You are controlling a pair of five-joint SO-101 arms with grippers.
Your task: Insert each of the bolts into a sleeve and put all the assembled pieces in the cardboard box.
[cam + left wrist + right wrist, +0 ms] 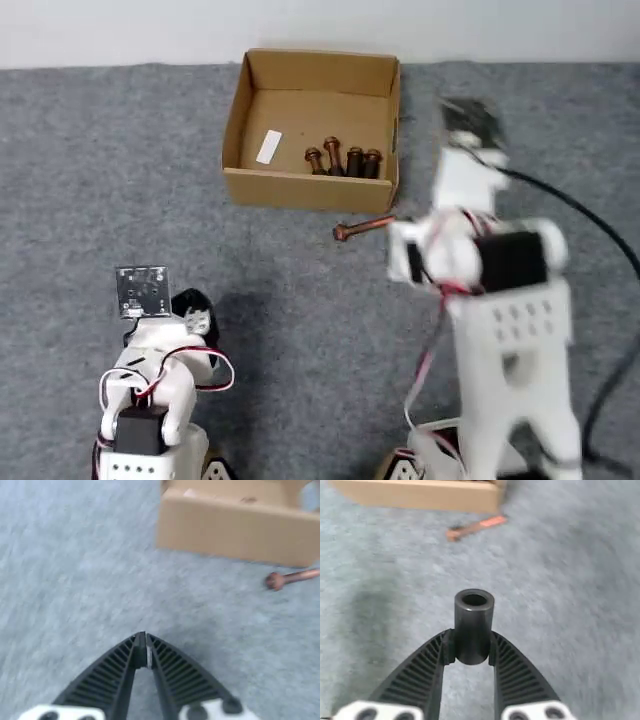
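A copper bolt (360,228) lies loose on the grey carpet, just in front of the cardboard box's (300,190) front right corner. Several assembled bolt-and-sleeve pieces (343,160) stand in a row inside the box. My right gripper (472,652) is shut on a black sleeve (473,622), held upright with its bore facing up, a short way back from the bolt (477,526) and the box (420,495). The right arm (480,260) stands at the right of the table. My left gripper (142,650) is shut with nothing in it, low over the carpet (192,303), well short of the box (235,527) and the bolt (292,577).
A white label (269,146) lies on the box floor at the left. A black cable (590,220) runs from the right arm off to the right. Open carpet (300,330) stretches between the two arms and in front of the box.
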